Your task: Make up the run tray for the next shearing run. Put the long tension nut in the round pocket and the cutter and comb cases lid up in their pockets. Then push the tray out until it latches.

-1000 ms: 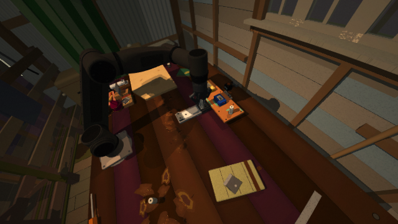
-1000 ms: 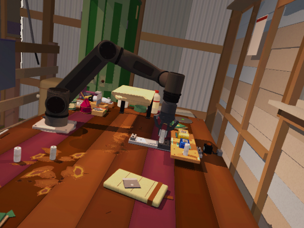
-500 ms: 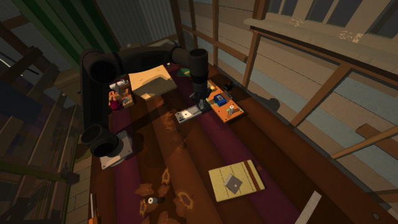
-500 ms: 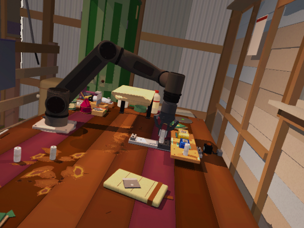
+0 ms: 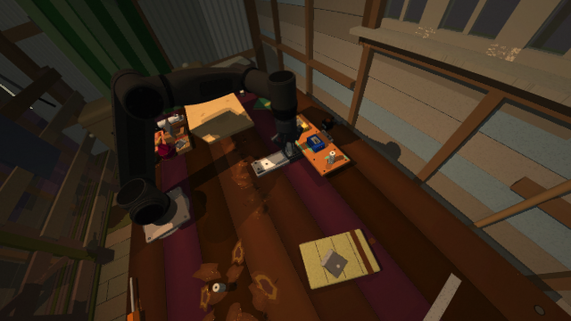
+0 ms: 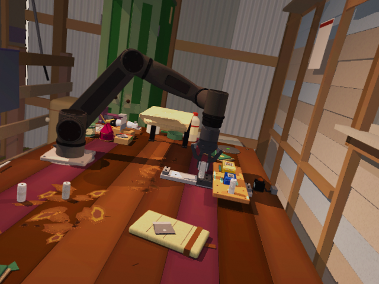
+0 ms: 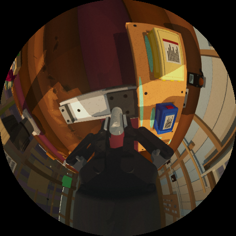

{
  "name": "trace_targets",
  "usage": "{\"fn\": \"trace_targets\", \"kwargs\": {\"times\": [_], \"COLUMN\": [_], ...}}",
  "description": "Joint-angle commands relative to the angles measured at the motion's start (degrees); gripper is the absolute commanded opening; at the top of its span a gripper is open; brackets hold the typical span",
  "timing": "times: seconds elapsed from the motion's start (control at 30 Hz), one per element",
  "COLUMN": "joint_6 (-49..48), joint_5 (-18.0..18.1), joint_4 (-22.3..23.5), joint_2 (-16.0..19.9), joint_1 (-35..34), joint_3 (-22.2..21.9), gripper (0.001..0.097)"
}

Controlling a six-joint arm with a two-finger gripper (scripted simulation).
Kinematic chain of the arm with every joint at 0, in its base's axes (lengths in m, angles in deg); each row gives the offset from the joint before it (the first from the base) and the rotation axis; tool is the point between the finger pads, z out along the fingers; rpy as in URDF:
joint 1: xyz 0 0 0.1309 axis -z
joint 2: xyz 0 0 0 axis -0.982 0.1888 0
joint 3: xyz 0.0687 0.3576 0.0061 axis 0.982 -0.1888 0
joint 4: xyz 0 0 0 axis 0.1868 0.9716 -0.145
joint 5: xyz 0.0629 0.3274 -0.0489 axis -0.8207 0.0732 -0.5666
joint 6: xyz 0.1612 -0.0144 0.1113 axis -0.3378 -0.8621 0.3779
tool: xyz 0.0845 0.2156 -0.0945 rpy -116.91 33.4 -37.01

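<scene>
The yellow case (image 7: 167, 57) (image 6: 228, 166) and the blue case (image 7: 166, 118) (image 6: 229, 178) both sit label up in pockets of the orange tray (image 6: 231, 183) (image 5: 321, 150), which rests at the end of a grey slide rail (image 5: 272, 162) (image 6: 183, 176). A pale ribbed nut (image 6: 232, 186) (image 5: 332, 157) stands upright at the tray's near end. Just beside the tray, over the rail's dark end block, my gripper (image 7: 117, 122) (image 6: 202, 169) is closed around a grey ribbed cylinder (image 7: 116, 121) that stands on end. The wrist camera does not show the tray's round pocket.
A pale raised board (image 6: 166, 117) stands behind the arm, with a white bottle (image 6: 194, 127) and cluttered boxes (image 6: 118, 131) nearby. A yellow pad with a grey square (image 6: 170, 233) lies toward the bench front. Two white ribbed cylinders (image 6: 21, 192) (image 6: 66, 190) stand at the left. A black latch block (image 6: 259, 185) sits past the tray.
</scene>
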Motion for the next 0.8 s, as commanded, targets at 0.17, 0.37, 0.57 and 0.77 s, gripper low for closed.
{"fn": "trace_targets", "kwargs": {"times": [0.17, 0.37, 0.57, 0.77], "joint_6": [0.0, 0.0, 0.0, 0.0], "joint_5": [-0.7, -0.7, -0.7, -0.7], "joint_4": [-0.2, -0.2, -0.2, -0.2], "joint_2": [-0.3, -0.4, -0.4, -0.4], "joint_1": [0.0, 0.0, 0.0, 0.0], "joint_3": [-0.4, -0.5, -0.5, -0.5], "gripper": [0.008, 0.0125, 0.0245, 0.0365]}}
